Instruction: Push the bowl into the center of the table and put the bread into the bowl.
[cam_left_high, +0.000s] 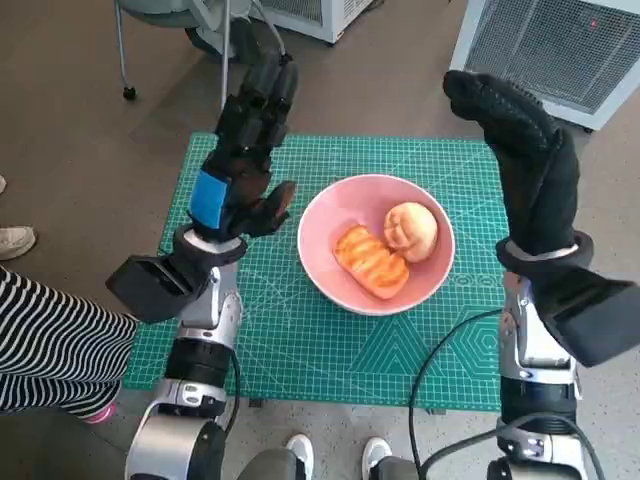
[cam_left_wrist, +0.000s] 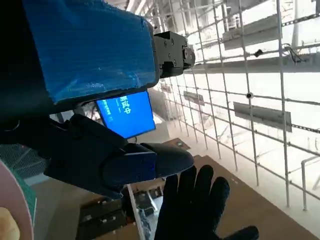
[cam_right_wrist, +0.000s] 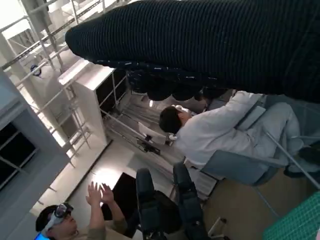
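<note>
A pink bowl (cam_left_high: 330, 275) sits near the middle of the green cutting mat (cam_left_high: 300, 350). Inside it lie two pieces of bread: an orange striped loaf (cam_left_high: 372, 262) and a pale round bun (cam_left_high: 411, 231). My left hand (cam_left_high: 245, 150) is raised above the mat, left of the bowl, fingers spread and holding nothing. My right hand (cam_left_high: 525, 160) is raised to the right of the bowl, fingers straight and empty. A sliver of the bowl's rim (cam_left_wrist: 9, 195) and bread (cam_left_wrist: 7, 227) shows in the left wrist view, where my right hand (cam_left_wrist: 197, 212) also appears.
The mat covers a small table. A person's striped trouser leg (cam_left_high: 50, 340) lies at the left edge, shoes (cam_left_high: 300, 452) at the front. A chair (cam_left_high: 190, 15) and white units (cam_left_high: 560, 50) stand beyond. People (cam_right_wrist: 210, 130) show in the right wrist view.
</note>
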